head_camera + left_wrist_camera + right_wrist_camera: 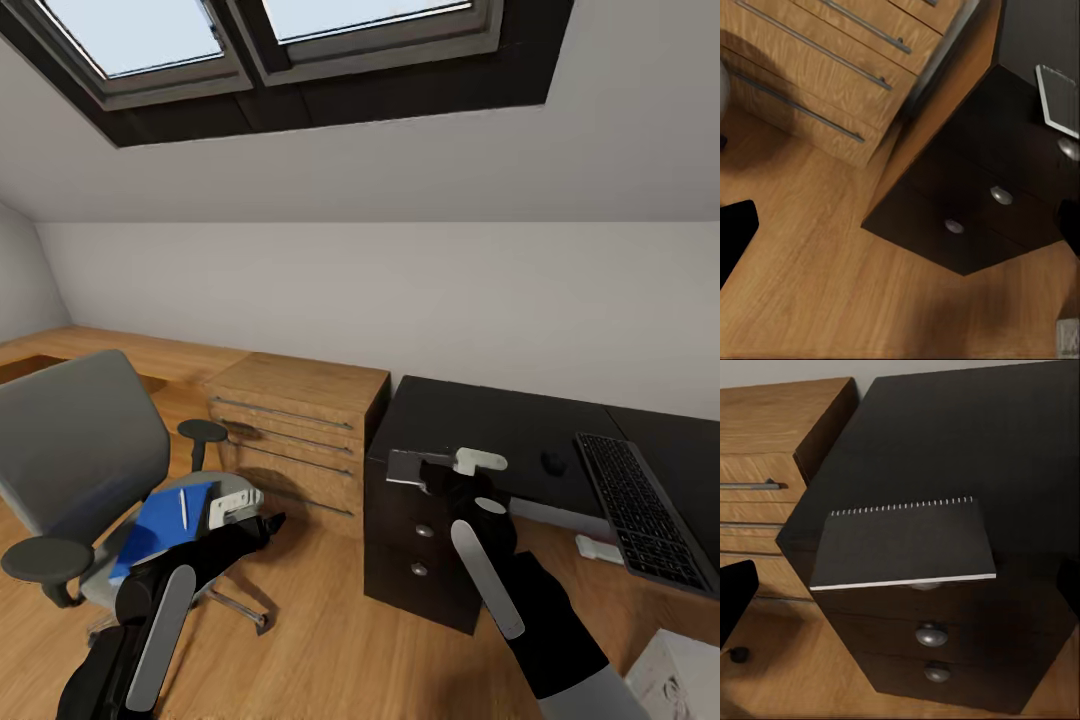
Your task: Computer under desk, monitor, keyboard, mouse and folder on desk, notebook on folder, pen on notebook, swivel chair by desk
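Observation:
The dark grey notebook (412, 468) (904, 544) sits at the near left corner of the black desk (500, 420), reaching out over its front edge. My right gripper (455, 475) is right beside it, fingers (736, 592) spread wide and open. Further right on the desk lie the mouse (553, 462) and the keyboard (640, 510). On the seat of the grey swivel chair (75, 440) at the left rests the blue folder (160, 525), with the white pen (183, 508) on top. Beside the seat's right edge my left gripper (250, 512) hangs open and empty. The monitor is out of view.
A light wood drawer unit (300, 420) (832, 67) stands between the chair and the desk's black drawers (420, 550) (975, 202). A pale grey-white object (680, 675) shows at the floor's lower right; I cannot tell whether it is the computer. Skylights (280, 30) sit in the sloped ceiling.

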Controlling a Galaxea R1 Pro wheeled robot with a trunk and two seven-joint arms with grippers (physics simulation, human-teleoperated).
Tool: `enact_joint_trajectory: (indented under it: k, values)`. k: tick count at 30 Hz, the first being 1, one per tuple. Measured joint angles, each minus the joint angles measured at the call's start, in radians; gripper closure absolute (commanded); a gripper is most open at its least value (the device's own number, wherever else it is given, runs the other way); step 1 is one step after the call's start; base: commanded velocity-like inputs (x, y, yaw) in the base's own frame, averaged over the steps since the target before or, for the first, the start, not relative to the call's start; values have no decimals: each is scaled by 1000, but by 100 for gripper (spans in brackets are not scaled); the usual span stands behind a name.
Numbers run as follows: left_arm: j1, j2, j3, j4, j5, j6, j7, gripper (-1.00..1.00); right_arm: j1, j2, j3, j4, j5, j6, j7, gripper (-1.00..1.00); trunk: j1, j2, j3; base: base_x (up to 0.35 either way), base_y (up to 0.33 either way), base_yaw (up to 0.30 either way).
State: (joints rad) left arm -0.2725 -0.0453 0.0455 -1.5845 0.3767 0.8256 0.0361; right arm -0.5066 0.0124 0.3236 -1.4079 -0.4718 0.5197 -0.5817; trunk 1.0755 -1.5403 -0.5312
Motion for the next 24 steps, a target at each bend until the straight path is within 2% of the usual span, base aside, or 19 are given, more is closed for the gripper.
enact_joint_trajectory:
  k: [18, 24]
  values:
    - [0, -1, 0, 0, -1, 0, 0, -100, 0, 1, -1, 5, 0, -2, 0, -100, 0, 0, 0, -317, 123, -263]
    - [0, -1, 0, -1, 0, -1, 0, -100, 0, 1, -3, 4, -1, -2, 0, -100, 0, 0, -2, -331, 19, -86]
